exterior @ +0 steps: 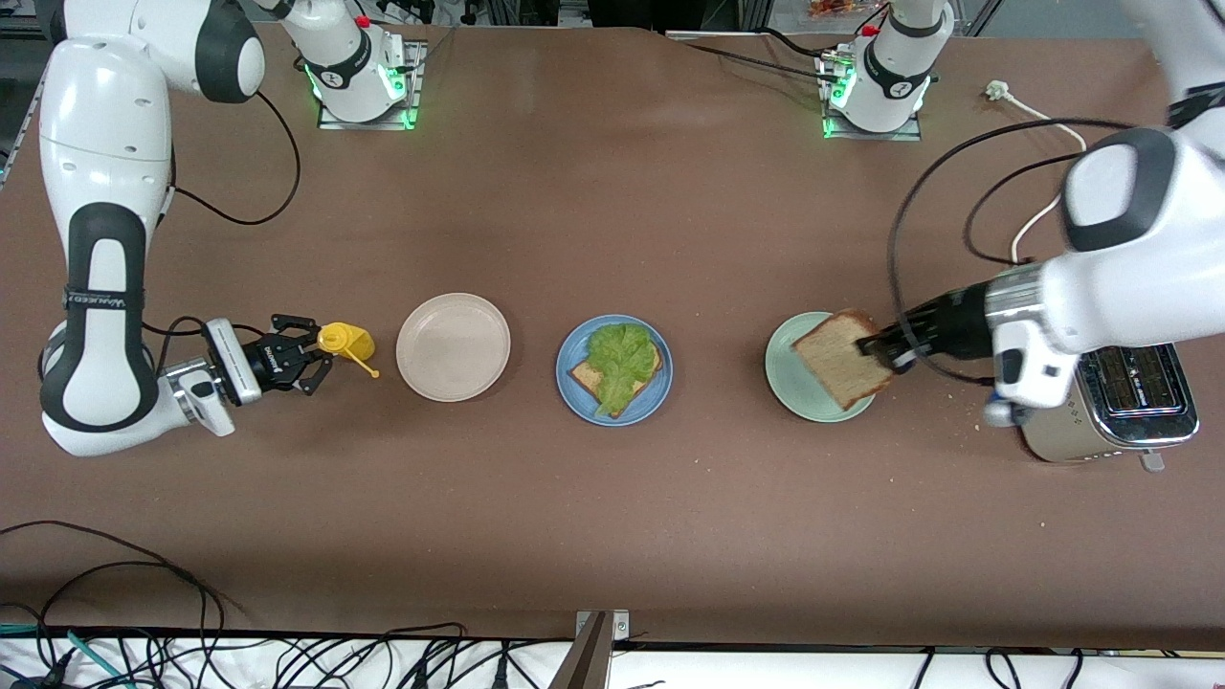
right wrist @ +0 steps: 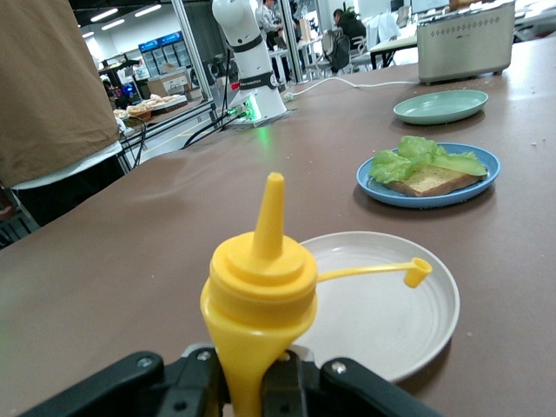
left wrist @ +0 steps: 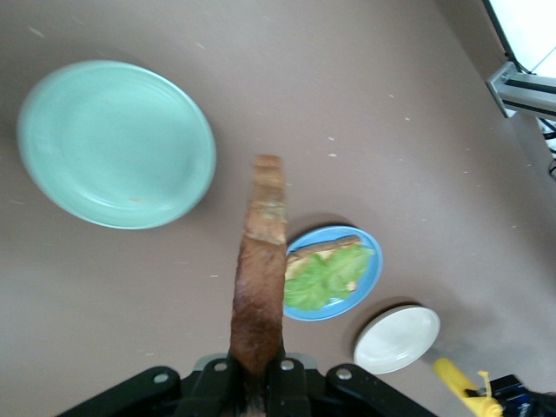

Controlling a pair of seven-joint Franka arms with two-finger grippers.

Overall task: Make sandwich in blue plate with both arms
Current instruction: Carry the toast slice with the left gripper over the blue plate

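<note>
Plates point(exterior: 612, 415) number three; left end effector point(exterior: 879, 350) grips bread point(exterior: 842, 358), right point(exterior: 311, 356) bottle point(exterior: 346, 340).

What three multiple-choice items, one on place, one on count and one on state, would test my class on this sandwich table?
1. Where does the lettuce lie?
A. on the bread in the blue plate
B. in the beige plate
C. on the toaster

2. How many plates are on the table?
A. two
B. three
C. four

3. What does the left gripper hold?
A. nothing
B. a yellow bottle
C. a bread slice

Key:
1 A: the lettuce covers a slice in the blue plate.
2 B: blue, beige plate and mint-green plate.
3 C: the left gripper has its jaws shut on the bread slice over the mint-green plate; the right gripper holds the yellow bottle.
</note>
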